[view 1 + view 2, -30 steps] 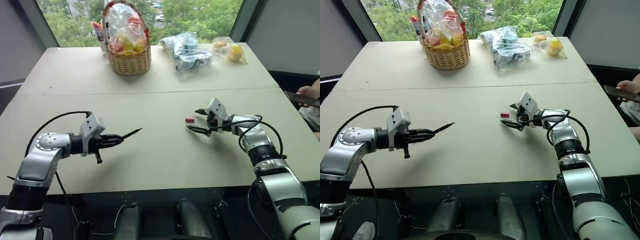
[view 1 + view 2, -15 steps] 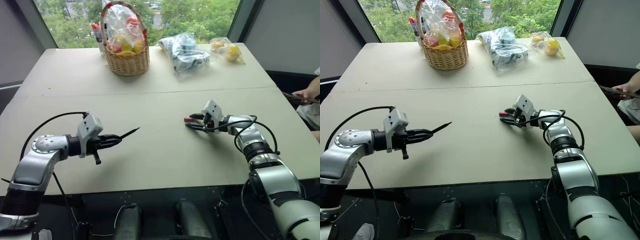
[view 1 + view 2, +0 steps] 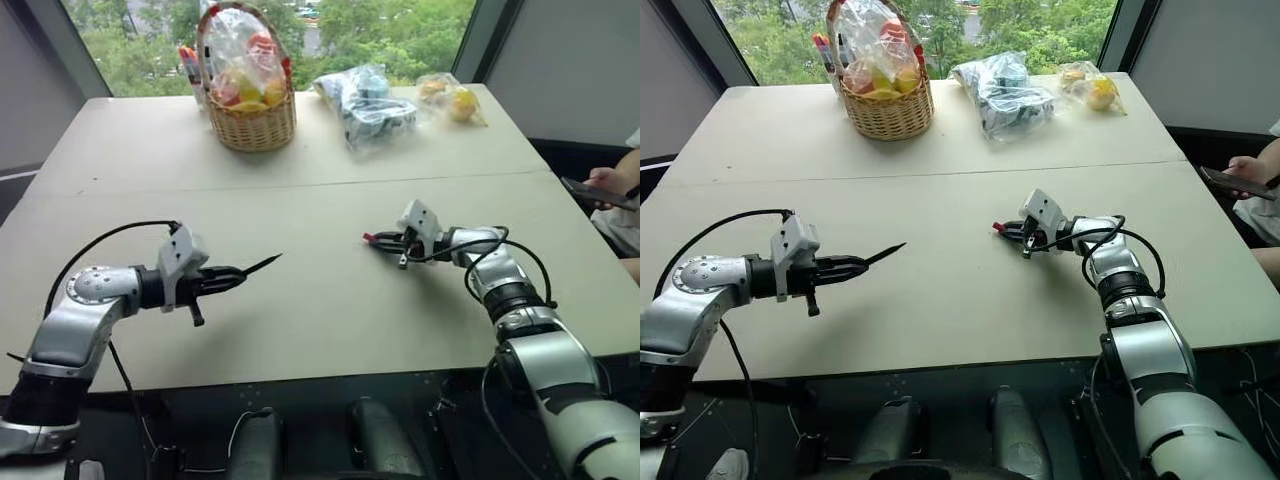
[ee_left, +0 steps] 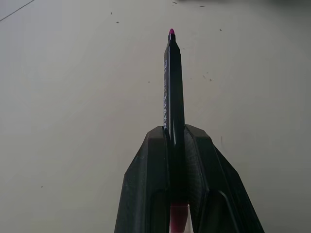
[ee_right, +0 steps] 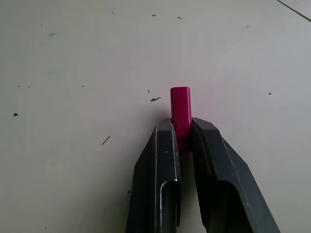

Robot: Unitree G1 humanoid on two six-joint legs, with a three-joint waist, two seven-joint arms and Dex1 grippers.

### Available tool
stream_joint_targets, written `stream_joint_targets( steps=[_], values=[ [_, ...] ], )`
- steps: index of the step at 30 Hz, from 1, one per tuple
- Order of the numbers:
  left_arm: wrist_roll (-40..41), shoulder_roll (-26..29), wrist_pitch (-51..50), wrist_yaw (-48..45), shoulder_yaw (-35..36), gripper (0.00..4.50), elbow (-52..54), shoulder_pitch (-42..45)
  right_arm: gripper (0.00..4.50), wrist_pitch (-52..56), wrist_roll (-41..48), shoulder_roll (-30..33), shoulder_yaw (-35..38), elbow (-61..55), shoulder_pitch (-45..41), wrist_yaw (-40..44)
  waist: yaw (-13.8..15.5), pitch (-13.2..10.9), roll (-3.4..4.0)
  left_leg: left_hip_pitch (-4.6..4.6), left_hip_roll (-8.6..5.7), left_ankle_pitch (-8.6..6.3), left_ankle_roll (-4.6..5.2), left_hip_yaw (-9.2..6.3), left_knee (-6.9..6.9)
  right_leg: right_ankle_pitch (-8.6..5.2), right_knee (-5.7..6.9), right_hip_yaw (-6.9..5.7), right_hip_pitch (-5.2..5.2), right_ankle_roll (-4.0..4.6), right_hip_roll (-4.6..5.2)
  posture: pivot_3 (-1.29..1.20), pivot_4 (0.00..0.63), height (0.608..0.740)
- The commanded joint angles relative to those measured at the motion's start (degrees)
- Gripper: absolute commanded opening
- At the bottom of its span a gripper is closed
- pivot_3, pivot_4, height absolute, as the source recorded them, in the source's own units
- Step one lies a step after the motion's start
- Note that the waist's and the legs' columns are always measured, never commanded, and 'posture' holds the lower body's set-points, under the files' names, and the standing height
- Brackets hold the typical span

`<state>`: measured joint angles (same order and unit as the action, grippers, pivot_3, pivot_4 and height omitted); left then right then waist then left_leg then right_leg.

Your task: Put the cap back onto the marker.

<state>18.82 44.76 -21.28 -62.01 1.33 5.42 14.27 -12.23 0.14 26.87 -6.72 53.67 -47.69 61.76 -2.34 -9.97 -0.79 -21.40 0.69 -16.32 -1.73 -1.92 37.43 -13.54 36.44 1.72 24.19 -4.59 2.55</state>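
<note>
- The left gripper [image 3: 232, 277], at the left of the head views just below mid-height, is clamped on the marker [image 3: 262, 266]; its 2 fingers press against the barrel from both sides.
- The marker juts out past the fingertips toward the middle of the frame, slanting slightly upward to the right, its free end bare.
- In the left wrist view the marker [image 4: 173, 92] runs straight up the centre from between the fingers [image 4: 150, 184], with a small pink tip at its far end and a pink patch showing low down between the fingers.
- The right gripper [image 3: 376, 240], right of centre in the head views, is closed on the cap [image 3: 370, 238]; the red cap pokes out of the fingertips toward the left of the frame.
- In the right wrist view the cap [image 5: 181, 110] stands between the 2 fingers [image 5: 163, 165], its lower part pinched, its upper part free above the fingertips.
- Cap and marker tip are well apart, with bare table [image 3: 320, 320] between them.
- A basket [image 3: 250, 115] of wrapped items sits at the upper left of the table, with a plastic bag [image 3: 367, 100] right of it and a smaller bag of yellow fruit [image 3: 452, 98] further right.
- A person's hand [image 3: 603, 185] holding a phone shows at the right edge.
</note>
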Motion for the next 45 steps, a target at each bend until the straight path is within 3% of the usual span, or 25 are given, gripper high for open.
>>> stream_joint_targets(
  steps=[1,9,17,45],
  values=[
    [-3.7,-1.4,8.7,-1.4,-3.0,0.00,-3.6,4.1,0.08,-0.1,-1.2,2.7,-1.2,-11.3,-0.5,1.3,0.0,0.0,0.05,0.00,0.00,0.00,0.00,0.01,-0.01,0.00,0.00,0.00,0.01,0.00,0.00,0.00,0.150,0.740],
    [-11.8,-8.1,32.2,-3.6,-9.2,0.00,-23.5,19.0,0.08,3.9,-6.1,5.8,-7.0,-33.5,1.6,2.8,-0.1,0.0,0.07,-0.04,-0.01,0.00,0.00,0.02,-0.03,0.00,0.01,-0.01,0.10,-0.01,-0.03,0.00,0.150,0.740],
    [-14.2,-9.6,43.8,-4.8,-9.7,0.00,-34.7,25.2,0.08,5.1,-9.1,5.0,-10.4,-37.8,2.0,0.8,0.0,0.0,0.06,-0.07,-0.01,0.00,0.00,0.03,-0.03,0.00,0.01,-0.01,0.11,-0.01,-0.01,0.00,0.150,0.740],
    [-14.3,-10.0,45.5,-4.5,-9.4,0.00,-34.7,24.4,0.08,8.4,-7.3,2.8,-10.6,-41.8,2.2,-0.1,0.0,0.0,0.07,-0.08,-0.02,0.00,0.01,0.01,-0.03,0.00,0.06,-0.01,0.13,-0.02,-0.02,0.00,0.150,0.740]
  ],
)
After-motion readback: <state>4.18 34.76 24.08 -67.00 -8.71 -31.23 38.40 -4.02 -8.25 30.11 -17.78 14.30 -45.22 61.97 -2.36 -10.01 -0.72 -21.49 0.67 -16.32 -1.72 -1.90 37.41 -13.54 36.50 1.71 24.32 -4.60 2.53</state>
